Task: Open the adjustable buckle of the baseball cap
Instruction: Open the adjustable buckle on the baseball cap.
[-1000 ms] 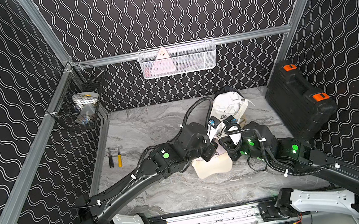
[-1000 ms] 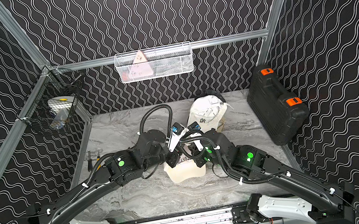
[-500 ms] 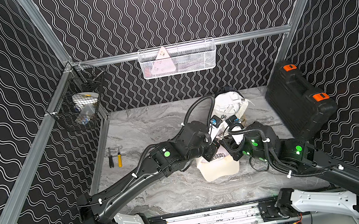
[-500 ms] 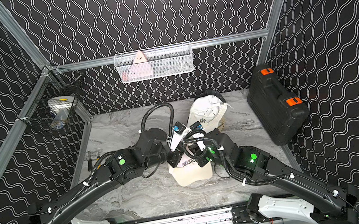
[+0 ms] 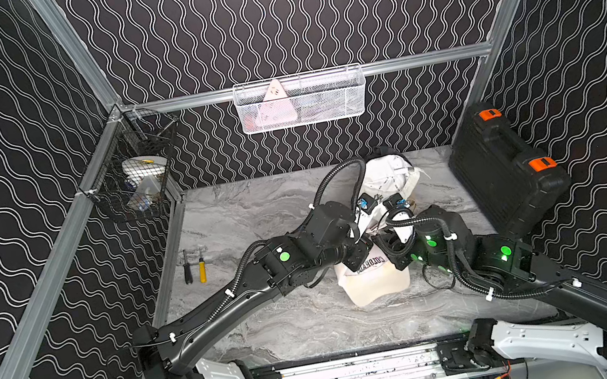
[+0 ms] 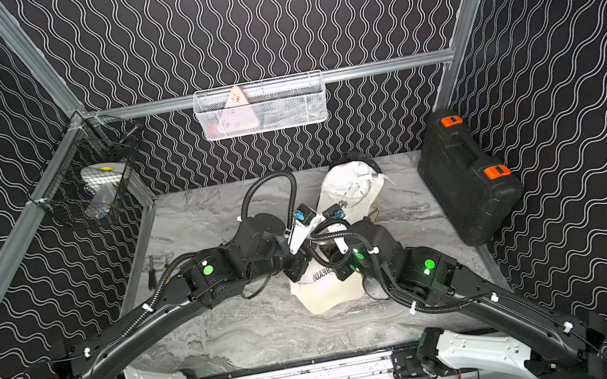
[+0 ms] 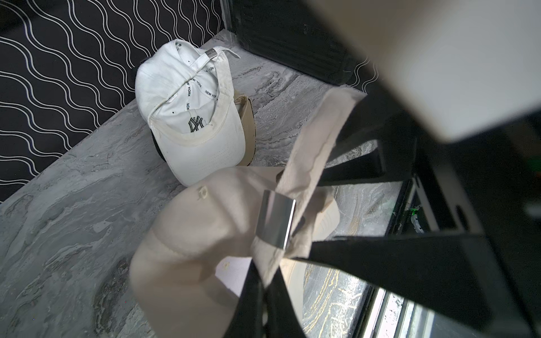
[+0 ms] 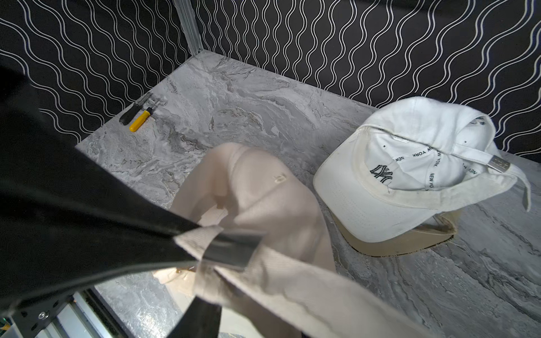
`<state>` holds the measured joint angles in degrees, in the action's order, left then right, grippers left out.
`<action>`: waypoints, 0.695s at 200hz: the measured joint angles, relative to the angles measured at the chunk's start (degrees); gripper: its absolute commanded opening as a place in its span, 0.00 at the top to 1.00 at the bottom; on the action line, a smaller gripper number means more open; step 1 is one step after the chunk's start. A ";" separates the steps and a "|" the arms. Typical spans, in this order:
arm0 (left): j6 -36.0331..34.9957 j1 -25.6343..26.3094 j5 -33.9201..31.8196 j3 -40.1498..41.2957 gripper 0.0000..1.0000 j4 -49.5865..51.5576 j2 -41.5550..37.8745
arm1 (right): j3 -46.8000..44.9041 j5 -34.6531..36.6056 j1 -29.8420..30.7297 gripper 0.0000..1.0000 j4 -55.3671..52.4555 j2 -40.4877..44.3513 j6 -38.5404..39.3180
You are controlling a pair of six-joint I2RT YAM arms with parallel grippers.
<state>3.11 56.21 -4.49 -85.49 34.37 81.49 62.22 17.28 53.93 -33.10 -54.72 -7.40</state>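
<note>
Two grippers flanked the beige cap over the tabletop: left gripper, jaws clamped on its strap beside the buckle; right gripper, jaws apart. Loosening looked unfinished; the right next needed a hold on the strap.

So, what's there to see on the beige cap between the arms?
The beige cap looks like soft ribbed fabric with dark lettering. Its back strap runs through a metal buckle. The left pincer is shut on the strap by the buckle, holding the back up; the right pincer is open around the strap.
</note>
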 measured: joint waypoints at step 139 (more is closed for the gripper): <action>-0.17 -0.02 2.23 -2.43 1.00 3.91 1.11 | -4.20 0.92 0.02 0.54 4.79 3.02 4.17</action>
<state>2.94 56.18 -2.26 -87.92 38.28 82.61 58.02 18.20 53.95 -28.32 -51.70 -3.22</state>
